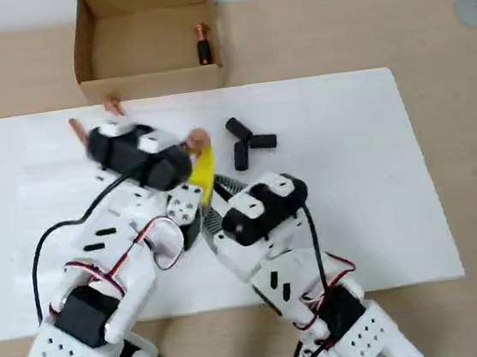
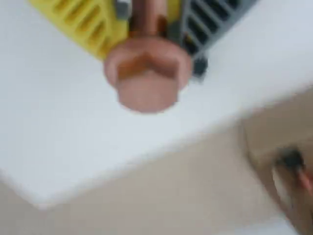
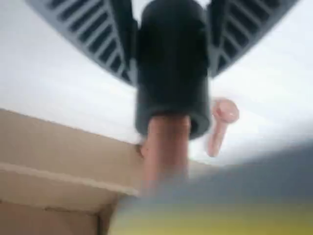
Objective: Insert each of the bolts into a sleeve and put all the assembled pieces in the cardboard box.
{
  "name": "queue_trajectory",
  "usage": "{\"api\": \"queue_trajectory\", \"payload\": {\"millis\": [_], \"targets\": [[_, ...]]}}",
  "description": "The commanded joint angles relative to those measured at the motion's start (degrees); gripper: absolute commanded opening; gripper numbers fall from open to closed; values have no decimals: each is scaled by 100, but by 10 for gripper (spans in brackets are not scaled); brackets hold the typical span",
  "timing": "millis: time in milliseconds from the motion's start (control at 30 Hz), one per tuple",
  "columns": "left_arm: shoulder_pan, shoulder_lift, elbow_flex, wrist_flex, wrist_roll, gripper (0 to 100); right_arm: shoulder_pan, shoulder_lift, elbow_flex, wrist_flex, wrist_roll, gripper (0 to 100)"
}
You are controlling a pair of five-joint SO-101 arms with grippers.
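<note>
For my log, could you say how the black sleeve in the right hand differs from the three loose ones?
The black cylindrical sleeve is clamped in the right hand; the loose black sleeves lie on the white sheet. The held one has a copper-coloured bolt in its end; the loose ones none. Shape and colour match.

cardboard box (image 1: 150, 83): far side cut off | bolt (image 3: 166, 147): head end lost in blur
</note>
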Motion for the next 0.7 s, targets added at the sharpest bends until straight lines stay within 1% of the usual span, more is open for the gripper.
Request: {"api": "queue_trajectory", "payload": {"millis": [0,200,367,500,567,667], "targets": [[149,-48,-413,457,-79,9,154,-101,4,-44,0,12],[114,-48,-607,589,-79,9,163,-110,4,-44,0,12],[185,-13,-1020,1354,-79,9,163,-110,4,-44,0,12],[475,4,-1196,2136,-141,9,163,-110,-13,-44,0,12],[571,-4,-1204,2347,-334,9,163,-110,-22,-44,0,12],[624,-22,-1196,2426,-431,9,163,-110,-31,-44,0,12]]}}
